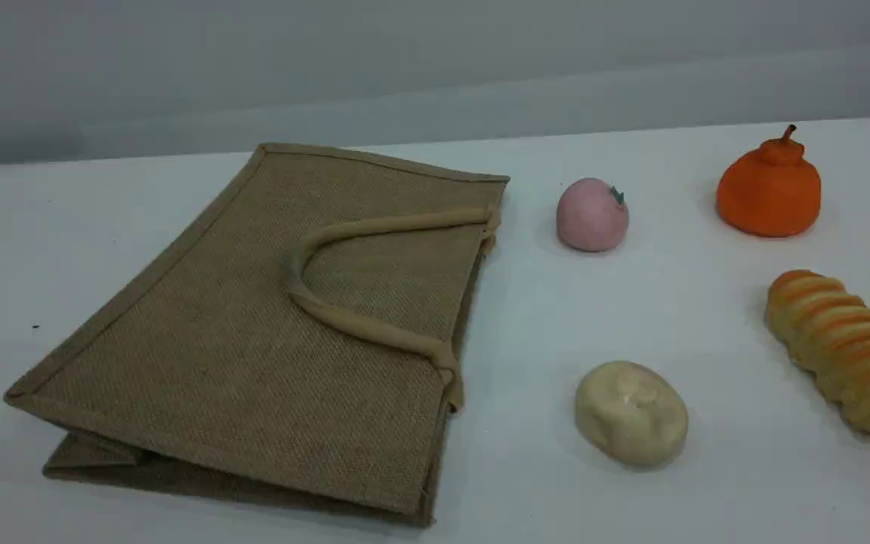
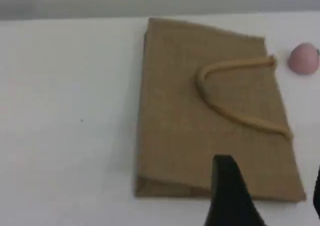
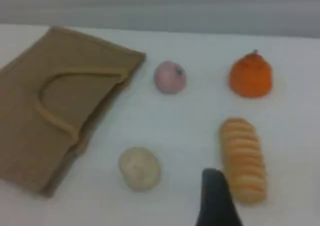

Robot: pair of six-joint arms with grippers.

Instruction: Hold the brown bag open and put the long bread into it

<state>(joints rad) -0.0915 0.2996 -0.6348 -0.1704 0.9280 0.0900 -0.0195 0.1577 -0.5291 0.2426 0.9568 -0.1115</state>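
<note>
The brown bag [image 1: 269, 325] lies flat and folded shut on the left half of the table, its mouth edge facing right. One beige loop handle [image 1: 344, 317] rests on its top face. The long bread [image 1: 843, 351] lies on the table at the far right, apart from the bag. Neither arm shows in the scene view. My left gripper [image 2: 270, 181] hovers open high up, well short of the bag. My right gripper [image 3: 262, 213] hangs open high up, well away from the bread [image 3: 243, 158], with only one fingertip [image 3: 214, 186] showing and nothing held.
A pale cream round bun [image 1: 631, 412] sits between bag and bread. A pink round fruit [image 1: 591, 214] lies behind it near the bag's far right corner. An orange gourd-like fruit [image 1: 769, 185] stands at the back right. The white table ends at a grey wall behind.
</note>
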